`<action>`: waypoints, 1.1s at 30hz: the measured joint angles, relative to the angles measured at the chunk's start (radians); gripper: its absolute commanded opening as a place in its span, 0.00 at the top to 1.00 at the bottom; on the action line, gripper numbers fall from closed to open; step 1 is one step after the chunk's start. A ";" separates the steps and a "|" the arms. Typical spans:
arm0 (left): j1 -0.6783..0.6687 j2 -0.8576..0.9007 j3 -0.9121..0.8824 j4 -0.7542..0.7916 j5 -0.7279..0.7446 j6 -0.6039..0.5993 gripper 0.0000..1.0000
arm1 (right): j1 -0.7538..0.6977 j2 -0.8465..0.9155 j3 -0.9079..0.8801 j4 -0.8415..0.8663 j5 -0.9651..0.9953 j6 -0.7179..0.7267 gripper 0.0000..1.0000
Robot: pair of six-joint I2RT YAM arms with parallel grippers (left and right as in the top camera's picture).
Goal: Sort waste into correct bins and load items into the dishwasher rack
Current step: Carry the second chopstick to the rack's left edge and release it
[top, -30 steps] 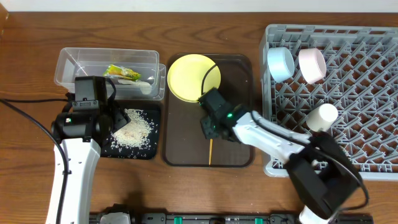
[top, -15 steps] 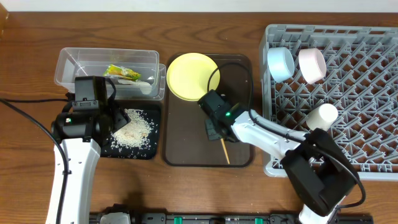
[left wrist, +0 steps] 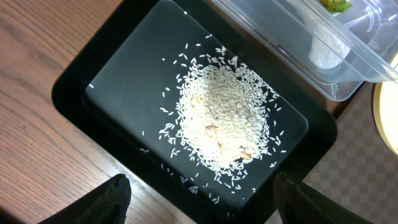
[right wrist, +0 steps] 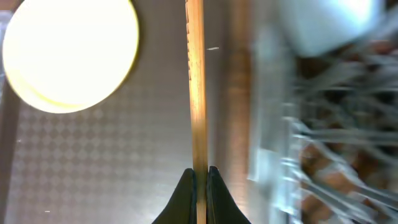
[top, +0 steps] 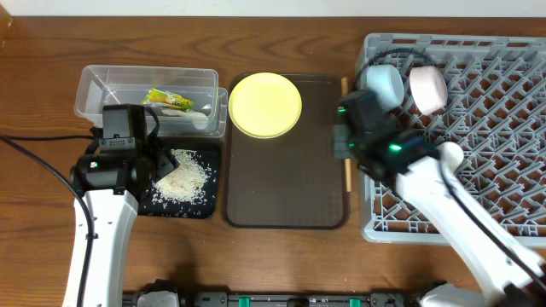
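My right gripper [top: 345, 141] is shut on the wooden chopsticks [top: 346, 175] and holds them over the right edge of the brown serving tray, beside the grey dishwasher rack [top: 478, 183]. In the right wrist view the chopsticks [right wrist: 196, 81] run up from my shut jaws [right wrist: 199, 177]. The yellow plate [top: 265, 105] lies on the tray's far left. A light blue bowl [top: 384, 85], a pale pink bowl [top: 428, 89] and a pale cup [top: 447, 157] sit in the rack. My left gripper [left wrist: 199, 205] is open above the black tray [left wrist: 118, 81] holding rice [left wrist: 224, 124]. The wrapper [top: 162, 99] lies in the clear tub [top: 94, 85].
The brown serving tray [top: 286, 188] lies between the bins and the rack. A white object [top: 194, 112] sits in the clear tub beside the wrapper. Bare wooden table [top: 281, 256] runs along the front.
My right gripper has lifted the chopsticks off the middle of the brown tray and swung them right, towards the rack. The left arm has not moved.
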 measured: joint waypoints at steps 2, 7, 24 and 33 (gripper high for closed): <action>0.000 0.000 0.000 0.000 0.000 0.000 0.24 | -0.033 -0.033 0.000 -0.064 0.029 -0.013 0.99; 0.000 0.000 0.000 0.000 0.000 0.000 0.24 | -0.108 -0.029 -0.002 -0.169 0.071 -0.053 0.99; 0.000 0.000 0.000 0.000 0.000 0.000 0.24 | -0.143 0.069 -0.036 -0.060 0.090 -0.096 0.63; 0.000 0.000 0.000 0.001 0.000 0.000 0.23 | -0.146 0.069 -0.038 0.217 -0.012 -0.145 0.59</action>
